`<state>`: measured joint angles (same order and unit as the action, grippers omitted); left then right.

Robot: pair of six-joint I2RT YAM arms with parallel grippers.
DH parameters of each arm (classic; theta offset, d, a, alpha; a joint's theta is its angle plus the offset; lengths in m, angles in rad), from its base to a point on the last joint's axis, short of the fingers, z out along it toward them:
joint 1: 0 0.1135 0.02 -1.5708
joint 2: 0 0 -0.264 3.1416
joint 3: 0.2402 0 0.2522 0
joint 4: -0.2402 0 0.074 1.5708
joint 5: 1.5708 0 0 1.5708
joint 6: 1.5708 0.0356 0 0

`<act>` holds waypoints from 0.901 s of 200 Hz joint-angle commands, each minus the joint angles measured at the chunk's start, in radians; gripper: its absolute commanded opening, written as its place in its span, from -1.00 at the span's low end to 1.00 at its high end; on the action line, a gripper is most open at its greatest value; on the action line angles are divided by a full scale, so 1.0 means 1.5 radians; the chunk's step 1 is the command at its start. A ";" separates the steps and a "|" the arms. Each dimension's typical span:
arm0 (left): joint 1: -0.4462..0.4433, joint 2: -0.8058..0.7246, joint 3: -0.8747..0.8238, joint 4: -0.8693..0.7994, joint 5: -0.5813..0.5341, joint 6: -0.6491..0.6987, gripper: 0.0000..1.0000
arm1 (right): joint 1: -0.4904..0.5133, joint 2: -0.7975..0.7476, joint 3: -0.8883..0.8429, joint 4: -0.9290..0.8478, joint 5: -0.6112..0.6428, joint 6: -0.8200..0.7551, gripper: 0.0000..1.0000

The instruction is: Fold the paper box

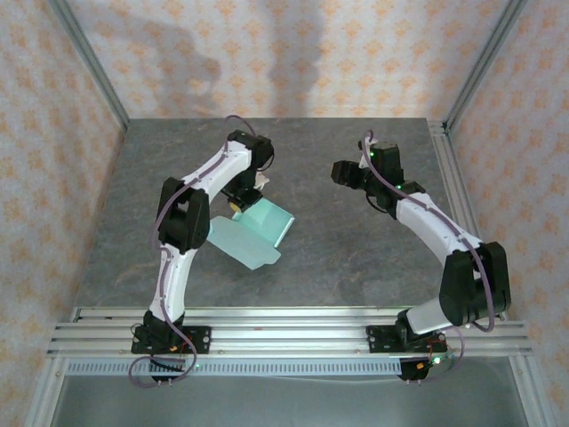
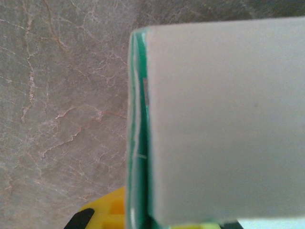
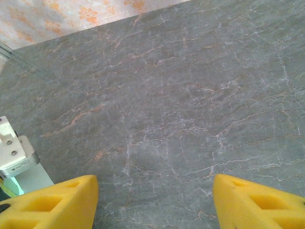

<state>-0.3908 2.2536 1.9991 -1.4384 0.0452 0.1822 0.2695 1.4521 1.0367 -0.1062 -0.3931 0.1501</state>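
My left jaws are pressed together on the paper box [image 1: 253,231], pinching an edge of its thin, matte mint-teal card. Its side walls stand up off the grey veined surface [image 1: 356,258] and a wide flap is open toward the front. That arm reaches forward, wrist bent down. My right jaws stand spread, yellow fingers [image 3: 52,202] well apart above the surface, elbow bent.

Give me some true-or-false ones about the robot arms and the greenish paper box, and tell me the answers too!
1. The left gripper is shut on the paper box. True.
2. The right gripper holds the paper box too. False: it is open over the table, holding nothing.
3. The paper box is bright red. False: it is pale mint-teal.
4. The right gripper's fingers are yellow. True.
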 commanded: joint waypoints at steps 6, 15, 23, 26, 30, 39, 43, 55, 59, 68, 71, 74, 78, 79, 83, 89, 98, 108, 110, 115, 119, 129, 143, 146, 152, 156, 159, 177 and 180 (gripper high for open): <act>-0.004 0.038 0.034 -0.058 -0.030 0.007 -0.93 | 0.001 0.010 0.003 0.006 -0.010 0.006 0.30; -0.006 0.047 0.046 -0.065 -0.030 0.008 -0.87 | 0.001 0.014 0.004 0.006 -0.010 0.006 0.29; -0.007 0.055 0.055 -0.067 -0.033 0.009 -0.78 | 0.001 0.017 0.005 0.006 -0.011 0.006 0.29; -0.008 0.057 0.058 -0.068 -0.034 0.009 -0.74 | 0.001 0.018 0.005 0.006 -0.012 0.007 0.29; -0.008 0.061 0.063 -0.069 -0.035 0.009 -0.70 | 0.001 0.018 0.005 0.007 -0.012 0.007 0.29; -0.010 0.066 0.072 -0.069 -0.039 0.008 -0.68 | 0.001 0.020 0.005 0.007 -0.013 0.006 0.29; -0.010 0.068 0.075 -0.068 -0.043 0.008 -0.67 | 0.001 0.020 0.005 0.007 -0.013 0.008 0.29; -0.012 0.067 0.081 -0.062 -0.050 0.005 -0.56 | 0.001 0.019 0.004 0.007 -0.014 0.006 0.29; -0.012 0.066 0.083 -0.060 -0.049 0.005 -0.52 | 0.001 0.018 0.003 0.005 -0.013 0.006 0.29; -0.013 0.063 0.087 -0.056 -0.044 0.005 -0.42 | 0.001 0.019 0.002 0.005 -0.011 0.005 0.29; -0.014 0.062 0.088 -0.054 -0.043 0.005 -0.38 | 0.001 0.019 0.002 0.006 -0.011 0.004 0.29; -0.015 0.060 0.090 -0.053 -0.042 0.006 -0.34 | 0.001 0.020 0.001 0.005 -0.011 0.003 0.29; -0.016 0.057 0.090 -0.049 -0.039 0.006 -0.30 | 0.001 0.021 0.002 0.006 -0.012 0.002 0.29; -0.016 0.056 0.090 -0.048 -0.038 0.006 -0.29 | 0.001 0.021 0.001 0.006 -0.012 0.002 0.29; -0.017 0.053 0.090 -0.044 -0.033 0.007 -0.23 | 0.001 0.021 0.001 0.006 -0.014 0.001 0.29; -0.018 0.047 0.089 -0.036 -0.029 0.007 -0.15 | 0.001 0.022 0.002 0.006 -0.018 -0.001 0.29; -0.021 0.037 0.088 -0.026 -0.019 0.008 -0.04 | 0.001 0.026 0.002 0.006 -0.024 -0.003 0.29; -0.022 0.024 0.083 -0.011 -0.003 0.009 0.08 | 0.001 0.030 0.004 0.006 -0.038 -0.008 0.29; -0.023 0.021 0.082 -0.008 -0.001 0.009 0.10 | 0.001 0.031 0.004 0.007 -0.040 -0.009 0.29; -0.024 0.014 0.078 -0.001 0.007 0.008 0.15 | 0.001 0.033 0.005 0.006 -0.047 -0.010 0.29; -0.025 0.009 0.076 0.005 0.010 0.009 0.17 | 0.001 0.035 0.006 0.006 -0.053 -0.011 0.29; -0.026 0.002 0.075 0.007 0.012 0.006 0.24 | 0.001 0.040 0.008 0.004 -0.066 -0.014 0.30; -0.027 -0.014 0.068 0.021 0.012 0.001 0.33 | 0.003 0.048 0.011 0.003 -0.089 -0.022 0.30; -0.027 -0.019 0.065 0.026 0.013 0.000 0.35 | 0.003 0.050 0.012 0.004 -0.094 -0.026 0.30; -0.027 -0.034 0.055 0.043 0.012 -0.005 0.41 | 0.005 0.054 0.014 0.003 -0.102 -0.035 0.30; -0.027 -0.046 0.046 0.058 0.011 -0.010 0.45 | 0.007 0.057 0.016 0.003 -0.108 -0.041 0.31; -0.027 -0.055 0.038 0.070 0.011 -0.013 0.49 | 0.009 0.059 0.016 0.005 -0.112 -0.046 0.31; -0.026 -0.121 -0.007 0.145 0.019 -0.043 0.63 | 0.019 0.079 0.029 0.004 -0.133 -0.086 0.32; -0.027 -0.134 -0.015 0.161 0.018 -0.050 0.65 | 0.019 0.085 0.032 0.002 -0.141 -0.095 0.33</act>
<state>-0.4267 2.2066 2.0388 -1.3422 0.0593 0.1665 0.2779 1.5417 1.0382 -0.1062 -0.5243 0.0994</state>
